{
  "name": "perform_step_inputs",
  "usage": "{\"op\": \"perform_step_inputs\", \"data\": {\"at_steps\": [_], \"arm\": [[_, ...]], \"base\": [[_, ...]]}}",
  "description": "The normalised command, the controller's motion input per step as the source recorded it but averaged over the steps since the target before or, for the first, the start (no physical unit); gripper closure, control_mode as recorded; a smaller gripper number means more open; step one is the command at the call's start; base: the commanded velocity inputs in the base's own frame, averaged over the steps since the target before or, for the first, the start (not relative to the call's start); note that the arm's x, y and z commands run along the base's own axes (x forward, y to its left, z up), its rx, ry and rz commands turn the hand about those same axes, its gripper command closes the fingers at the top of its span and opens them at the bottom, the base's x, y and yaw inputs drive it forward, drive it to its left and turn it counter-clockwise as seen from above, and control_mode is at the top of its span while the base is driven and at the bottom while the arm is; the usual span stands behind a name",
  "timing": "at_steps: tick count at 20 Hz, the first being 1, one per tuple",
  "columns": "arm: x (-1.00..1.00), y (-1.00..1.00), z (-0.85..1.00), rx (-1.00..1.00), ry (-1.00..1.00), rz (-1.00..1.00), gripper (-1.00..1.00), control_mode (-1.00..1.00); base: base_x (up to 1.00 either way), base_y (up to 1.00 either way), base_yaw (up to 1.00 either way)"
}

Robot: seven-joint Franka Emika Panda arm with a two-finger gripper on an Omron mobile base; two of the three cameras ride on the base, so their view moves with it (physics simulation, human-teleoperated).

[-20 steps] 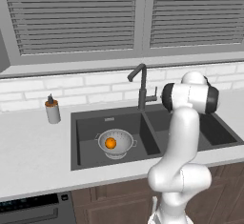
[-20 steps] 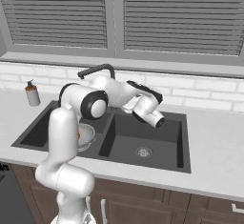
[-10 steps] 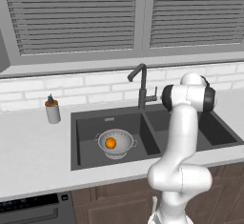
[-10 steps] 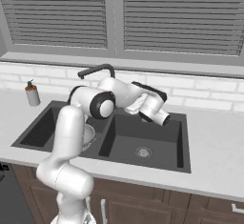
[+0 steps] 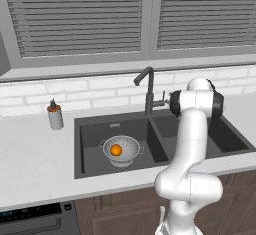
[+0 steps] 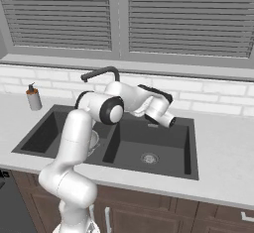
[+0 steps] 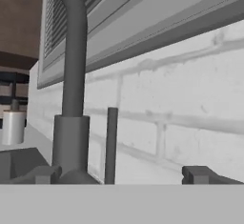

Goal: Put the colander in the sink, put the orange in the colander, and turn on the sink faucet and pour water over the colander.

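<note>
The orange (image 5: 116, 150) was seen in the colander (image 5: 121, 150), in the sink's (image 5: 95, 165) left basin. The claw (image 7: 118, 174), spread open and empty, was held before the sink faucet's (image 7: 71, 94) lever (image 7: 111, 144); pushing it was judged next.

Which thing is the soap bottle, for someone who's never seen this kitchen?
Start at the dark sink under the window. On the counter beyond its left edge, by the tiled wall, stands the soap bottle: small, grey, upright, orange-capped, unlike the round orange lying in the colander.

The sink faucet (image 7: 72, 89) looms close, its thin lever (image 7: 111, 144) upright beside it (perhaps untouched), fingers (image 7: 44, 174) spread wide.
</note>
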Motion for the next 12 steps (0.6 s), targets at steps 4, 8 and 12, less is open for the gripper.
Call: {"op": "perform_step_inputs", "data": {"at_steps": [4,8,12], "arm": [[0.12,0.37,-0.07,-0.02,0.0,0.0,-1.0,-1.0],[0.18,0.25,-0.11,-0.03,0.0,0.0,-1.0,-1.0],[0.18,0.01,-0.01,-0.01,0.0,-0.04,-1.0,-1.0]], "base": [[0.0,0.0,0.0],[0.0,0.0,0.0],[0.0,0.0,0.0]]}}
